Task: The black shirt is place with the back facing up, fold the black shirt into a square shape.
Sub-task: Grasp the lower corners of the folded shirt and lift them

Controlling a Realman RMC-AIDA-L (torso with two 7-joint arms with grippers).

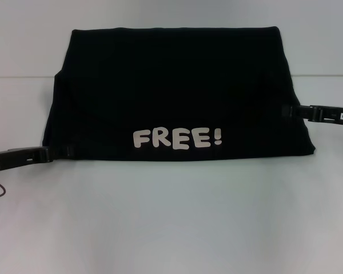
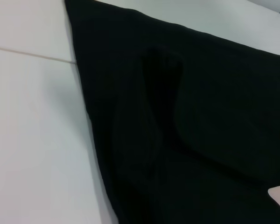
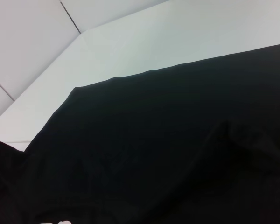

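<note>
The left pincer (image 1: 66,151) reaches in from the left side of the black shirt (image 1: 177,91) and meets its near left corner, where its tips touch the cloth edge; whether they are clamped on the fabric or merely against it cannot be told. The black shirt lies folded on the white table (image 1: 171,217), a wide dark shape with a straight far edge and sloping sides, its near edge carrying the white "FREE!" lettering (image 1: 177,138) just inside the hem. In the left wrist view the black shirt (image 2: 191,116) shows a soft fold ridge running across it, with the table (image 2: 32,130) bare beside its edge. The right pincer (image 1: 287,110) comes in from the right side of the shirt, at its right edge a little past halfway down; whether it is gripping the cloth, or only against or over it, likewise cannot be told. The right wrist view shows only the shirt (image 3: 168,149) and the table (image 3: 177,42) beyond its edge.
</note>
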